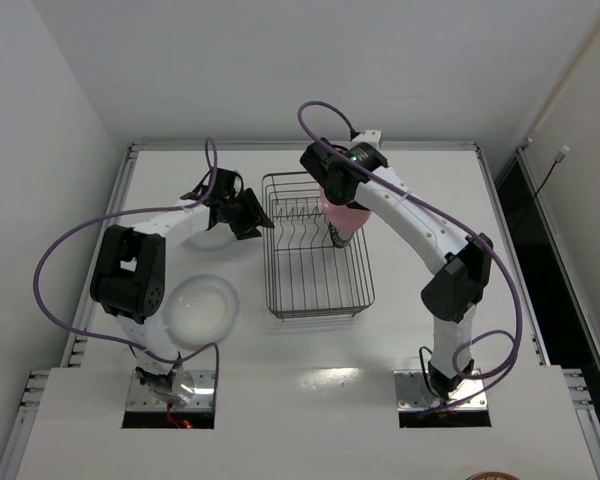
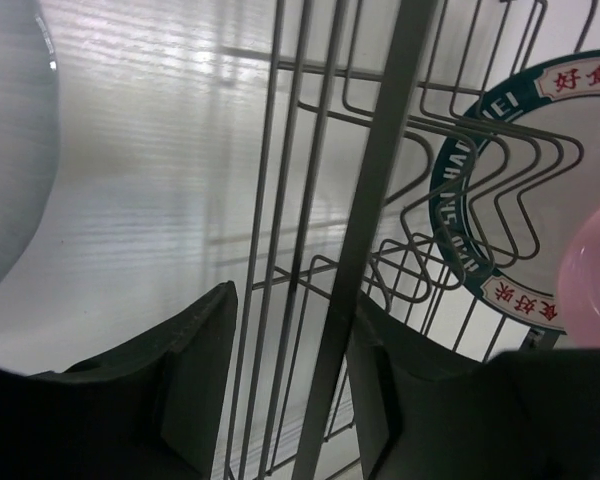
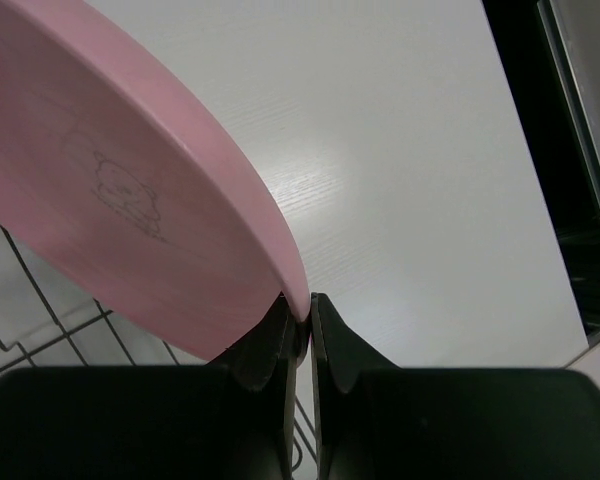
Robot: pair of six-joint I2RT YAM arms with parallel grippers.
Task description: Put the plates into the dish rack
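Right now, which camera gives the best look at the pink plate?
The right wrist view: the pink plate is large at the upper left, its rim pinched by the right gripper. The top view shows only a pink patch under the arm, over the dish rack; the left wrist view catches a blurred edge.

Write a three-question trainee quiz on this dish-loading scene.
1. True or false: the right gripper pinches the pink plate by its rim.
2. Where is the patterned plate? A standing in the dish rack; B lying flat outside it; C in the right gripper.
3. Fill in: the left gripper has its jaws ____.
Key: 1 true; 2 A; 3 open.
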